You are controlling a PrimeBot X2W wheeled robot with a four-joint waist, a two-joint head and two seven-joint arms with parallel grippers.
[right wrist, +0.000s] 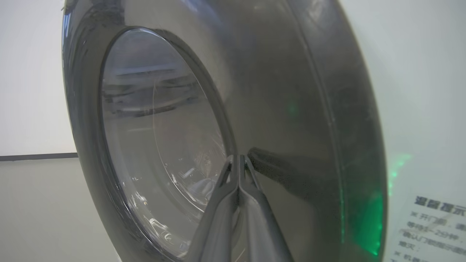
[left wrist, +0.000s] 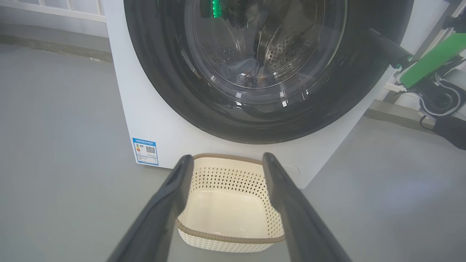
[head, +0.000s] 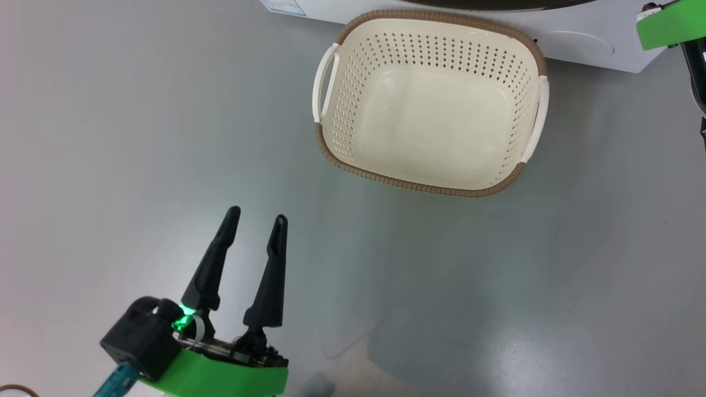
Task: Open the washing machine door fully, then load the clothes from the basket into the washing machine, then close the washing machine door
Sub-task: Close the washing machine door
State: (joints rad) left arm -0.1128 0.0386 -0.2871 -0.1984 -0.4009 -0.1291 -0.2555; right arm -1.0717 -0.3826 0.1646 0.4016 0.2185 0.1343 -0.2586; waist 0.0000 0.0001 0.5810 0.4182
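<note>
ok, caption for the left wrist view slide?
Open left gripper frames the empty basket before the washing machine; clothes show through the door glass.

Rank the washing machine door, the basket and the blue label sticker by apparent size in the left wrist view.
1. washing machine door, cut off at the top edge.
2. basket, nearer the camera, so its size is flattered.
3. blue label sticker.

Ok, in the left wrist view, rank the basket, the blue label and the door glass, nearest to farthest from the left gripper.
1. The basket, on the floor just beyond the left gripper.
2. The blue label, low left on the washing machine.
3. The door glass, higher up, centre.
</note>
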